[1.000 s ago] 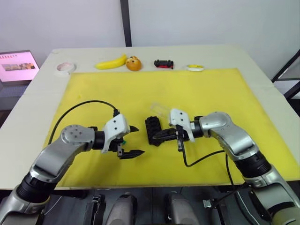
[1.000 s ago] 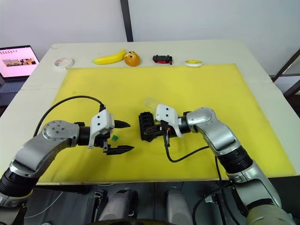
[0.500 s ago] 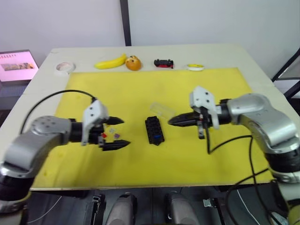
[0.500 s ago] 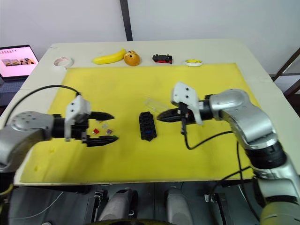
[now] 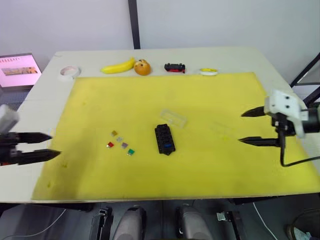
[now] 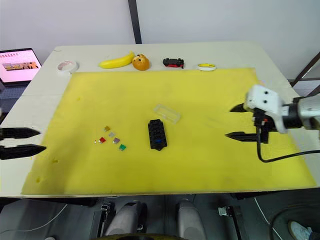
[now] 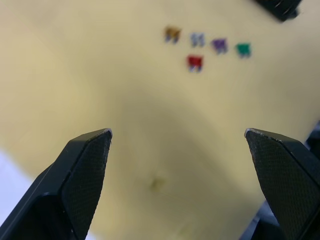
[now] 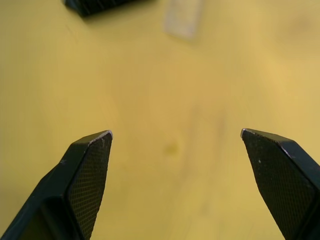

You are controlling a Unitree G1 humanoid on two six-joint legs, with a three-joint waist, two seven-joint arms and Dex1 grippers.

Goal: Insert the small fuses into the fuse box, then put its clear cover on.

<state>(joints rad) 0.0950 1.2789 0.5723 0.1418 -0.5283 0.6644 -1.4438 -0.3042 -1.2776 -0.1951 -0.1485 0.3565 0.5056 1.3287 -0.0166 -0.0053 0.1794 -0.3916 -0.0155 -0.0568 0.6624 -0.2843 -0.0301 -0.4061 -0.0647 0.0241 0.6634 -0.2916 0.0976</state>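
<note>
The black fuse box lies mid-mat with a blue chip in one slot. The clear cover rests just behind it, apart from it. Several small fuses, in tan, grey, red, purple and green, lie loose on the mat to the box's left. My left gripper hovers open and empty at the mat's left edge, well left of the fuses. My right gripper stands open and empty far right of the box. The right wrist view shows the fuse box and the cover far ahead of the fingers.
The yellow mat covers most of the table. Along the back edge sit a tape roll, a banana, an orange fruit, a toy car and a yellow ring. A laptop screen stands at far left.
Both arms have swung outward, away from the fuse box. The right gripper, shut at the box a second ago, now stands open. The left gripper has moved out to the left edge.
</note>
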